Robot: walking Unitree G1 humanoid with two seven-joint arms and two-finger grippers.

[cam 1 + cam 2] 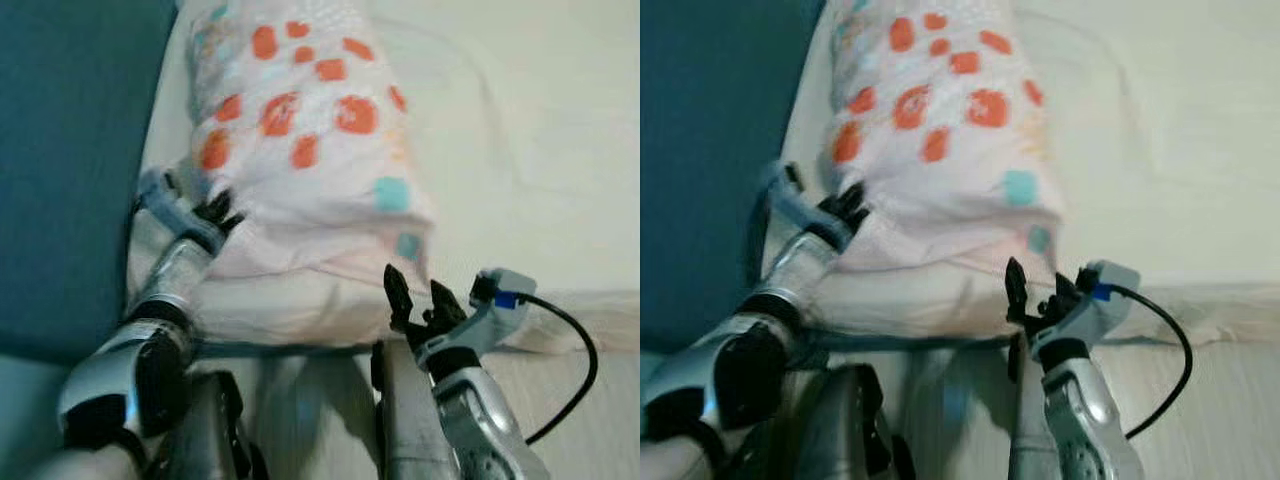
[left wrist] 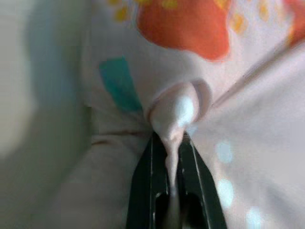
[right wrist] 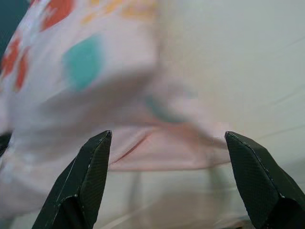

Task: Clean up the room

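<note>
Where the cream bed sheet [image 1: 540, 150] spreads across most of the head views, it serves as the ground for every item below, all placed relative to the pillow

Item 1, bed sheet: cream, lightly creased, lying under the pillow and running out past its right side and near end; its front edge shows as a paler fold just below the pillow's near end

Item 2, teal surface [image 1: 70, 170]: flat dark teal area along the pillow's left side, beyond the sheet's edge; what it is cannot be told

Item 3, pillow [image 1: 300, 130]: pale pink case printed with orange blotches and a few small teal squares, lying lengthwise on the sheet near its left edge, its near end loose and rumpled

Item 4, left gripper [image 1: 218, 212]: at the pillow's near left corner; in the left wrist view the two black fingers [image 2: 143, 186] are pressed together on a pinched fold of the pink case, which bulges out just past their tips

Item 5, right gripper [image 1: 420, 295]: just below the pillow's near right corner, above the sheet's front fold; fingers spread wide apart with nothing between them, seen in the right wrist view as two black tips [image 3: 90, 167] either side of the pillow's hem

Item 6, black cable [image 1: 570, 340]: loops out from the right wrist, to the right of the pillow's near end
</note>
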